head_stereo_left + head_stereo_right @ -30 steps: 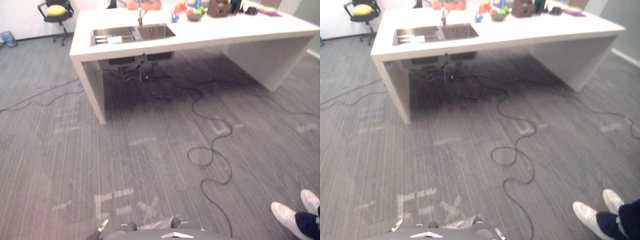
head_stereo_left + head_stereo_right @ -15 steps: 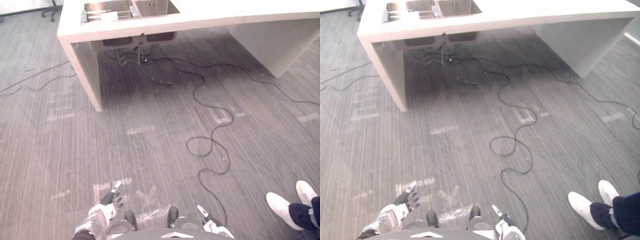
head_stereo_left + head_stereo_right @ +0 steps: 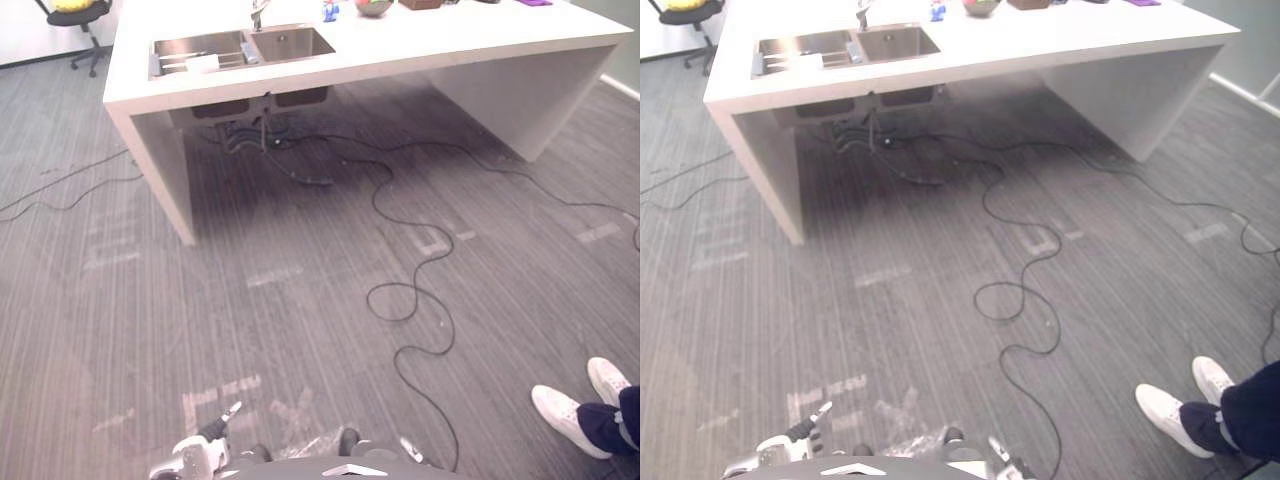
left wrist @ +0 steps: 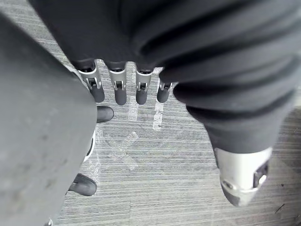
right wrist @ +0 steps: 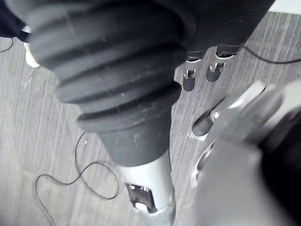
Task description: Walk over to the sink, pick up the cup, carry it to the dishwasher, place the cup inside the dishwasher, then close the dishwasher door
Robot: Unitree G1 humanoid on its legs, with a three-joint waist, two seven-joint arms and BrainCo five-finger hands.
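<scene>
Facing, left eye: counter (image 3: 420, 45) far across the floor, sink (image 3: 290, 42) at its left end, well apart from the robot.
Cup place, left eye: not certain; a small white thing (image 3: 202, 63) in the sink's left basin may be it.
Cup look: pale, too small to tell shape or handle.
Left hand, left eye: left hand (image 3: 195, 458) low at the near edge, carrying nothing.
Person, right eye: white shoes (image 3: 1185, 405) on the floor, near right.
Right hand, right eye: right hand (image 3: 998, 468) barely in at the near edge.
Left wrist: fingers (image 4: 120, 92) straight, thumb apart from them, over the floor, nothing held.
Right wrist: fingers (image 5: 188, 77) relaxed, thumb apart, nothing between them.
Handling, a judgement: likely light, stiff and breakable, perhaps wet and slippery from the sink.
Hold, a judgement: wrap the fingers round the body at mid-height, thumb opposite; use a handle only if one turns up.
Step, a judgement: approach to the sink; pickup not yet begun.
</scene>
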